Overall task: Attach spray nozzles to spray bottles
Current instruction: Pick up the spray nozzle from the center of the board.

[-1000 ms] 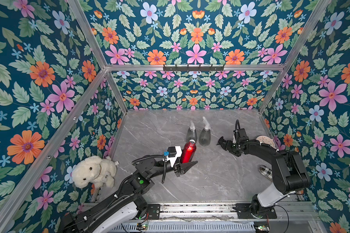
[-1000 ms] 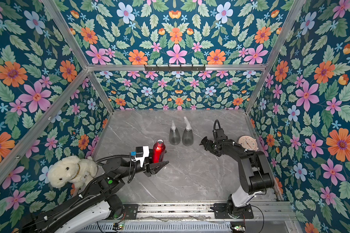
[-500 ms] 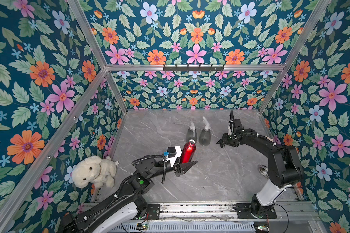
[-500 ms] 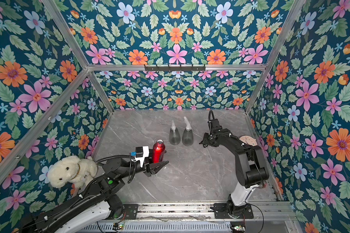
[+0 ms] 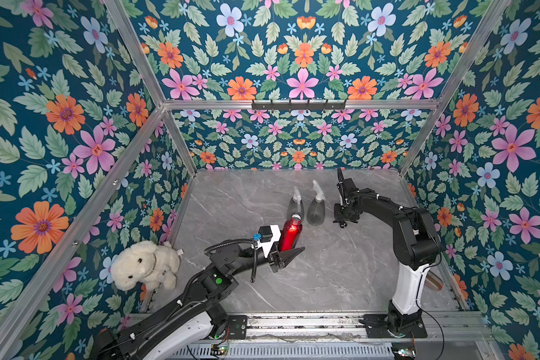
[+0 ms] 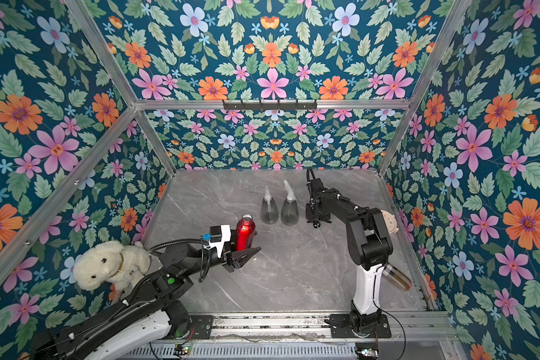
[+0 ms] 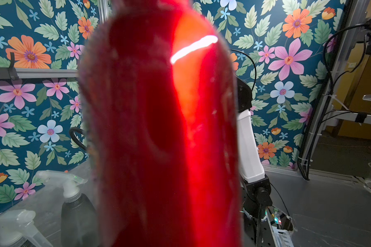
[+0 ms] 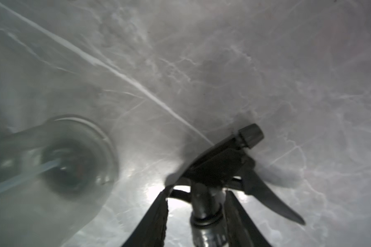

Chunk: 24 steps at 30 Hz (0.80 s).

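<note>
The shiny red spray bottle (image 5: 290, 233) (image 6: 245, 233) stands upright with its mouth uncapped and fills the left wrist view (image 7: 159, 128). My left gripper (image 5: 293, 252) (image 6: 250, 252) is shut on its lower part; the fingers are hidden in the wrist view. Two smoky-grey spray bottles (image 5: 295, 207) (image 5: 316, 212) stand behind it, each topped by a whitish nozzle. To their right, my right gripper (image 5: 343, 218) (image 8: 197, 191) points down, open, astride the neck of the black spray nozzle (image 8: 221, 158) on the table. One finger touches the neck; a gap shows at the other.
A white plush dog (image 5: 144, 265) sits at the left wall. A round pale disc (image 6: 390, 221) and a lying glass (image 6: 396, 276) are by the right wall behind the right arm. A hook rail (image 5: 298, 104) crosses the back wall. One grey bottle (image 8: 73, 162) stands close beside the right gripper.
The right arm swung left and back, then came down over the black nozzle, its jaws narrowing. The left arm and red bottle stayed put.
</note>
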### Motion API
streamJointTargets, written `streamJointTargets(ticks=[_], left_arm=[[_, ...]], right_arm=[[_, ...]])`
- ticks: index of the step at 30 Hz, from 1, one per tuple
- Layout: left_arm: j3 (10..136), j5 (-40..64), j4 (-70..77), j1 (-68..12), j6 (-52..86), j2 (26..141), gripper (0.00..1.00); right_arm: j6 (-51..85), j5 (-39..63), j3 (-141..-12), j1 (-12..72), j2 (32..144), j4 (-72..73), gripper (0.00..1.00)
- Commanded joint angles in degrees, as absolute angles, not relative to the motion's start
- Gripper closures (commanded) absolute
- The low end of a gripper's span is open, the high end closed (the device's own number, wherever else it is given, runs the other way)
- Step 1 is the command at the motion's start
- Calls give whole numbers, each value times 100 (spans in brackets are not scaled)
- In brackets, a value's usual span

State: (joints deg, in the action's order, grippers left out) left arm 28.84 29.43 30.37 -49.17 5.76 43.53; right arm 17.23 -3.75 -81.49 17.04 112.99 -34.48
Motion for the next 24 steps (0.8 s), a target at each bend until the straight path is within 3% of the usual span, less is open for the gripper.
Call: streamJointTargets(ticks=[1,12,16,24], left_arm=[[2866,2910,3226,-4913,528,4351,100],[2917,2901,3174,-4913,536,4370,100],[2927,2917,3145,-4913,534,4342,100],[2901,2927,3207,-4913,551,4368,100]], right_arm=[[1473,-597,-8190,1738,11345,-3779,57],[1388,-516,-8292,1775,11771,-3828,66],[1418,-441,-8342,1782,11823,-3913,58],[1469,-571,-8489,1777,11741,-3955,59]])
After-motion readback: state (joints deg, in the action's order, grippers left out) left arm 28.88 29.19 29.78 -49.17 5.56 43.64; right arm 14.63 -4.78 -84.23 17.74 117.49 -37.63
